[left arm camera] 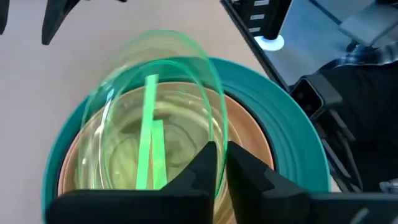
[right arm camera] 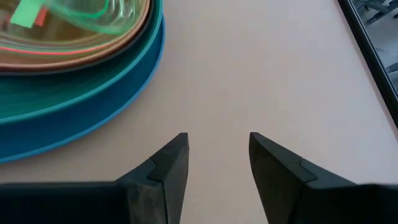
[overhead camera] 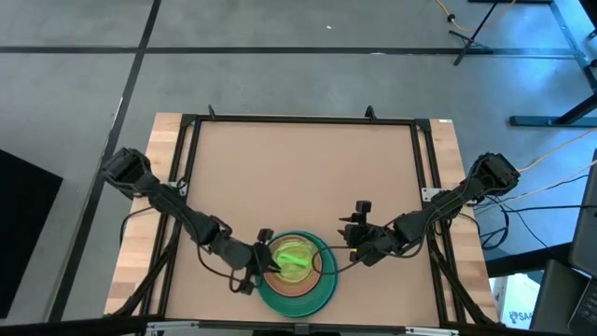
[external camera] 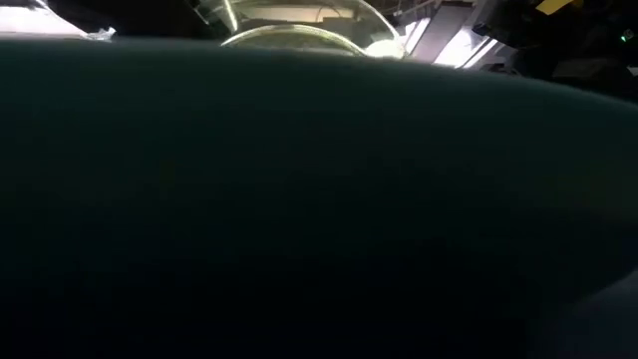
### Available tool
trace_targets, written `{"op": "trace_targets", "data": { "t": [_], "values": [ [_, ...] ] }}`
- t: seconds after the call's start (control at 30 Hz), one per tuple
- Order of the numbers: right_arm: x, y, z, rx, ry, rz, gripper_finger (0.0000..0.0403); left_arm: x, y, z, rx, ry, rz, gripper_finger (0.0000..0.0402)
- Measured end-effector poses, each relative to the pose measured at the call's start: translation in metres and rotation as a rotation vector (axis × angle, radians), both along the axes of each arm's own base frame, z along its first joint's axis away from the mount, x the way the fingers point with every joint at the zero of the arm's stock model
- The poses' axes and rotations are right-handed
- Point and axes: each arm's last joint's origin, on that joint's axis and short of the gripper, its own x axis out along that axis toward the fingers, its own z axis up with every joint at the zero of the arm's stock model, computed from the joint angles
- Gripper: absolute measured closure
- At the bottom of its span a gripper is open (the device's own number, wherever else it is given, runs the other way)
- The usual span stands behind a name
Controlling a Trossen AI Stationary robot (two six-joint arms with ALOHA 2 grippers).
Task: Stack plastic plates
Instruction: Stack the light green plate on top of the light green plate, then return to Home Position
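A stack of plastic plates (overhead camera: 308,291) sits at the table's near edge, in the middle: blue at the bottom (right arm camera: 93,118), then teal (left arm camera: 292,130), black, salmon-pink (left arm camera: 249,134) and small ones on top. My left gripper (overhead camera: 264,261) is at the stack's left side, shut on a translucent neon-green plate (left arm camera: 155,93) that stands tilted over the stack. My right gripper (right arm camera: 217,155) hovers open over bare table just right of the stack. The low view is almost filled by the dark wall of a plate (external camera: 319,199). My left gripper pinches the neon-green plate's rim (left arm camera: 219,134) between its two fingers (left arm camera: 208,165), one on each face of the plate, coming in from the table's left. The plate is tilted, its far rim (left arm camera: 161,34) raised above the stack. Its lower part is hidden behind the fingers.
A black frame (overhead camera: 424,159) runs around the brown table top, with a wooden border (overhead camera: 159,159) outside it. Bare table surface (overhead camera: 298,177) stretches from the stack to the far edge. Cables and stands lie on the floor beyond the table's right side.
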Motion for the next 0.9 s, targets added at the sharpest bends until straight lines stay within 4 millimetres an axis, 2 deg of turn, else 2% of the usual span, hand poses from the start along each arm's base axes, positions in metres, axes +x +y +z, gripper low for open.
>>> {"op": "trace_targets", "data": {
  "t": [0.2,0.33,0.6,0.77,0.9],
  "values": [
    [0.0,0.0,0.0,0.0,0.0,0.0,0.0242,0.001,0.002,0.0,-0.042,0.023,-0.013,0.0314],
    [0.0,0.0,0.0,0.0,0.0,0.0,0.0242,-0.002,0.001,0.001,-0.074,0.056,-0.078,0.0291],
    [0.0,0.0,0.0,0.002,-0.001,-0.003,0.0242,-0.015,0.01,0.024,-0.091,0.054,-0.07,0.0291],
    [0.0,0.0,0.0,0.005,-0.007,-0.002,0.0242,-0.023,0.02,0.034,0.051,0.013,0.011,0.0291],
    [0.001,0.0,0.001,-0.006,-0.004,0.01,0.0242,-0.021,0.036,0.039,0.134,-0.008,0.072,0.0291]
  ]
}}
